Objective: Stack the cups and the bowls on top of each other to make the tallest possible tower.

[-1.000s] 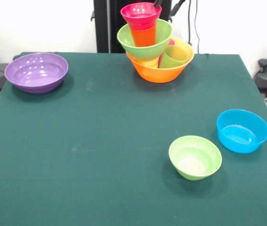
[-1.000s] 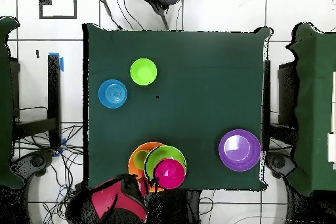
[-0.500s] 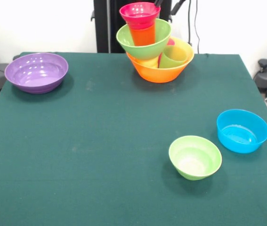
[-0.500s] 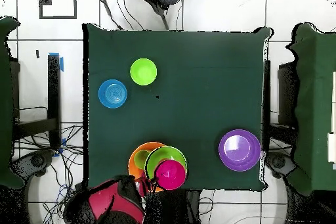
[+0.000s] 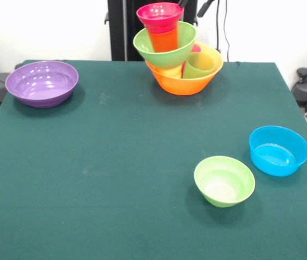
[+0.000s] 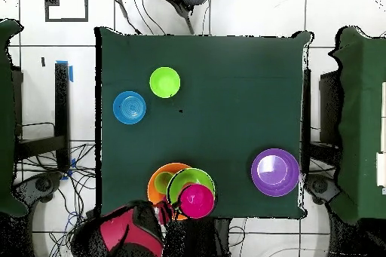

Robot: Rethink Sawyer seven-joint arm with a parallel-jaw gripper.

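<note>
tower [image 5: 172,49] sits at the far edge of the green bench [image 5: 131,162], just in front of the black pedestal

stack, bottom up: large orange bowl [image 5: 188,84] on the bench; yellow cup [image 5: 170,72] inside it under the large light-green bowl [image 5: 167,54], which sits tilted, leaning left in the front view; orange-red cup [image 5: 164,40] stands in that bowl; pink-red bowl [image 5: 160,15] caps the cup, rim up

also in the orange bowl, right of the stack: light-green cup [image 5: 199,66] standing slightly tilted, mouth up, with a bit of magenta [image 5: 196,48] showing behind it, too hidden to say what

gripper [image 5: 182,2]: only dark tips at the top edge of the front view, just above and right of the pink-red bowl; cannot tell how far the jaws are open or if they touch anything. Overhead shows the red arm [image 6: 124,231] at the bench edge beside the tower

loose bowls, all rim up on the bench, well apart from the tower:
- wide purple bowl [image 5: 42,82] far left
- small light-green bowl [image 5: 224,180] near right
- blue bowl [image 5: 279,150] just right of it, not touching
</note>
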